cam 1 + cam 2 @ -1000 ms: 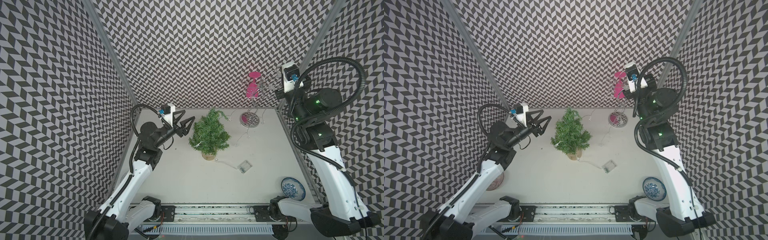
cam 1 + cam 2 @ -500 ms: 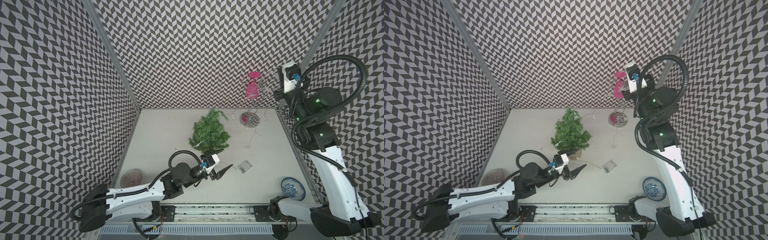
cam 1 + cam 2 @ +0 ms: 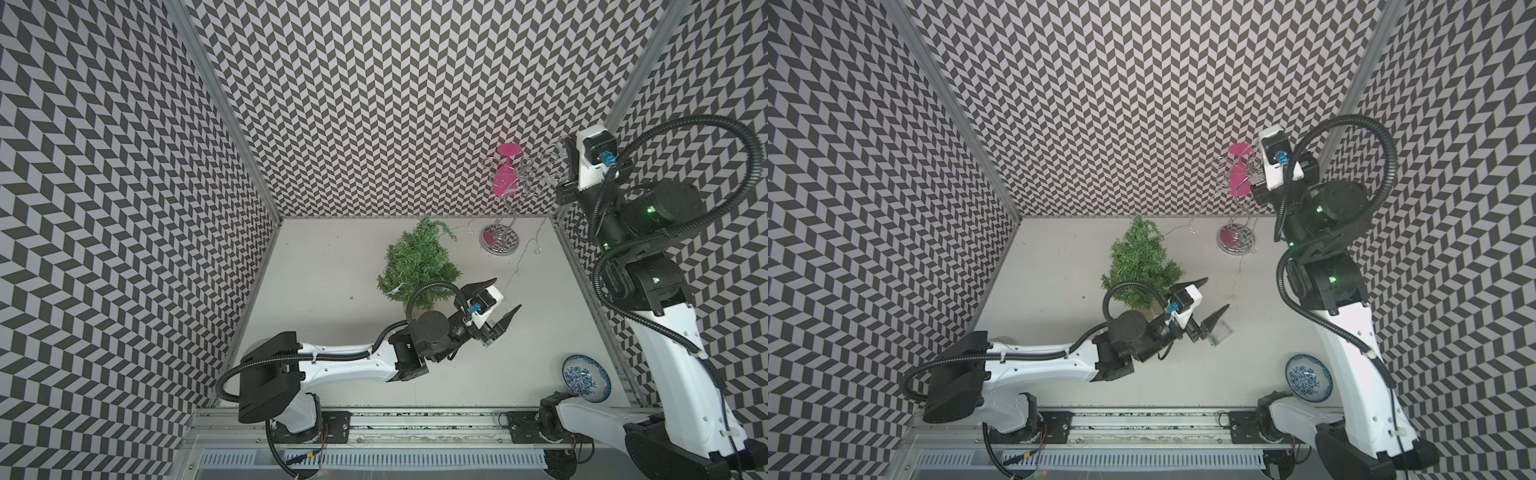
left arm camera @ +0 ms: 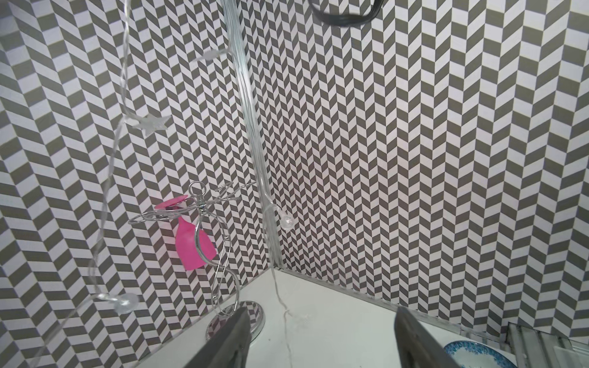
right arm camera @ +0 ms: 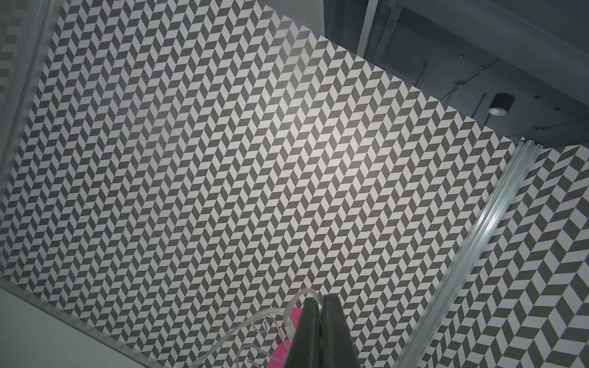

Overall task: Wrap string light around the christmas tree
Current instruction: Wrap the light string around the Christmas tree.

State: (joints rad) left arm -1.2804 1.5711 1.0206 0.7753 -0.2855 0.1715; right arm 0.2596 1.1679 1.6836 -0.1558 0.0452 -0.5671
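Now the left gripper [image 3: 507,294] has reached past the christmas tree [image 3: 417,257].

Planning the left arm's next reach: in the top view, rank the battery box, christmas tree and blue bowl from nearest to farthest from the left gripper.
From the left gripper, in a top view:
1. battery box, just front of the jaws.
2. christmas tree, toward the back wall.
3. blue bowl, front corner by the right arm's base.

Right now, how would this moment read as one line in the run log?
left pincer: open, near battery box | right pincer: shut on string light, high beside glass stand | tree: standing
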